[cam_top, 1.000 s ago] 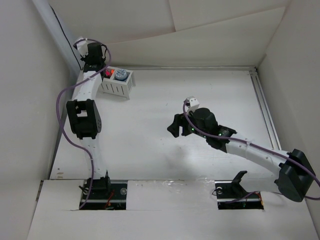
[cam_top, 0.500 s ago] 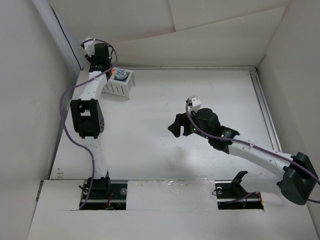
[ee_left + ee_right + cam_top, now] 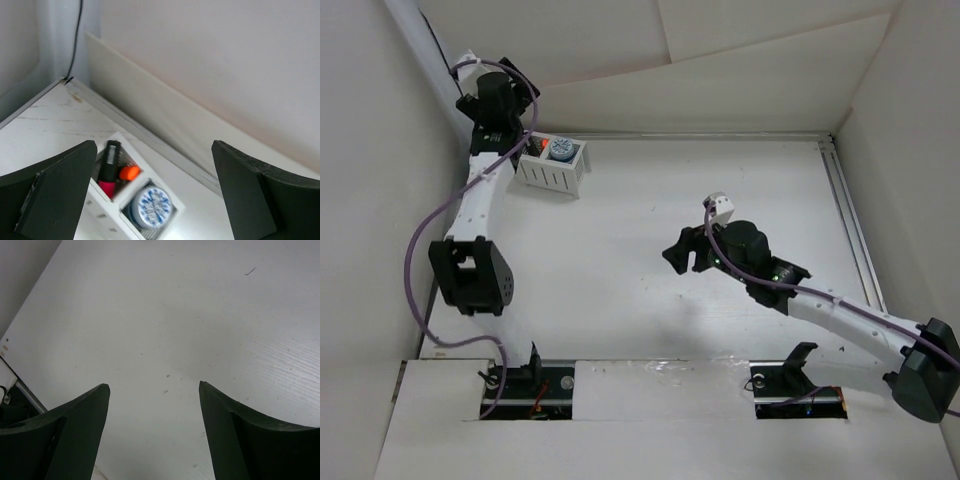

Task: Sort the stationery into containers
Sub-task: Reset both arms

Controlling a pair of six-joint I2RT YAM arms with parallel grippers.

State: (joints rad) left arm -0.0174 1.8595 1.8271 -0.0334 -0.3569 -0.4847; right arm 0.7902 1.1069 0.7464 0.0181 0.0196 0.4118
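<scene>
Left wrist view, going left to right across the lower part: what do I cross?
Dark finger of the left pincer → black marker with pink end → orange-ended marker → round blue-white cylinder → the other finger.

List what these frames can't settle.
- Marker count: they are stacked in their compartment in the left wrist view and too small in the top view.
- Basket front: cut off by the bottom edge of the left wrist view.
- Anything under the cylinder: hidden by it.
</scene>
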